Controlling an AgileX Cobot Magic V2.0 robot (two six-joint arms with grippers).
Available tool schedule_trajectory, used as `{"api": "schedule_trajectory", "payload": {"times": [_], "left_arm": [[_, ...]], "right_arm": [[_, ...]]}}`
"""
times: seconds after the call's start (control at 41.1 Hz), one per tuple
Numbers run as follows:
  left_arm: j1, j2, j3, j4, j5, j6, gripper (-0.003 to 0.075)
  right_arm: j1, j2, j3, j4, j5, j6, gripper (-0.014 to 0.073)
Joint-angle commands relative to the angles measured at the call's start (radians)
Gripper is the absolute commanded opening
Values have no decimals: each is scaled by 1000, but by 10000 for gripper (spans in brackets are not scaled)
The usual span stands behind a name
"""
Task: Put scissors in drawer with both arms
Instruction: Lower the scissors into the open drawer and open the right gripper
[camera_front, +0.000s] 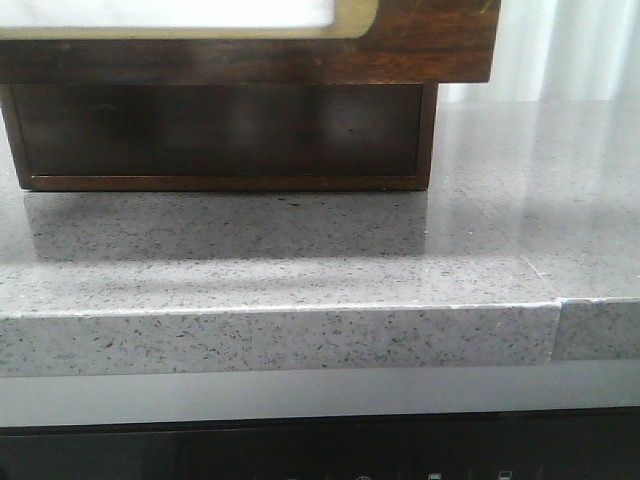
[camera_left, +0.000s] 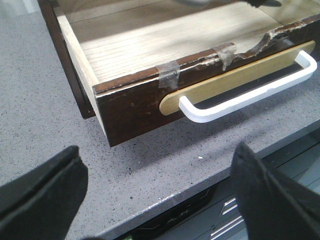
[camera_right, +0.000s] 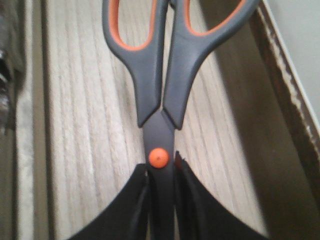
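1. Right gripper (camera_right: 161, 200): clenched on the scissors (camera_right: 160, 75), black fingers (camera_right: 200, 210) pressed against both sides of the blades just below the orange pivot screw (camera_right: 158, 157), at bottom centre of the right wrist frame.
2. Scissors: dark grey handles with orange-lined loops running to the top centre of that frame; blades closed and mostly hidden between the fingers.
3. Behind the scissors: pale wood-grain floor of the drawer (camera_right: 90, 125), with a dark brown wall (camera_right: 285, 115) down the right side. Whether touching the floor or held above it: cannot tell.
4. Left gripper (camera_left: 160, 195): released, two black fingers (camera_left: 45, 190) spread wide at the bottom corners of the left wrist frame, holding nothing, over the speckled grey countertop (camera_left: 40, 110).
5. Drawer (camera_left: 135, 107) pulled out, upper half of the left wrist frame; white handle (camera_left: 250, 97) on a tan backing strip; clear tape patches (camera_left: 169, 74) along the chipped top edge of the front.
6. Front view: drawer front (camera_front: 420, 45) across the top, overhanging the dark cabinet opening (camera_front: 220, 130) beneath; countertop (camera_front: 500, 230) below. Neither gripper visible there.
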Motion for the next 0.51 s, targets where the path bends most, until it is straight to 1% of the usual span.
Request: {"api": "schedule_trajectory", "payload": {"times": [0.0, 0.097, 0.17, 0.292, 0.34, 0.389, 0.486], "left_arm": [[-7, 6, -29, -7, -75, -6, 564], [-7, 6, -29, -7, -75, -6, 564], [-7, 6, -29, -7, -75, -6, 564], [-7, 6, -29, -7, -75, -6, 564], [-7, 6, -29, -7, -75, -6, 564], [-7, 6, -29, -7, -75, -6, 564], [-7, 6, -29, -7, -75, -6, 564]], "right_arm": [[1, -25, -27, -35, -41, 39, 94], [1, -16, -27, -73, -33, 63, 119], [1, -8, -27, -85, -22, 65, 172], [1, -6, -27, -85, -23, 70, 312], [1, -7, -27, -85, -25, 70, 343], [1, -7, -27, -85, -25, 70, 357], [-1, -8, -27, -85, -17, 72, 355]]}}
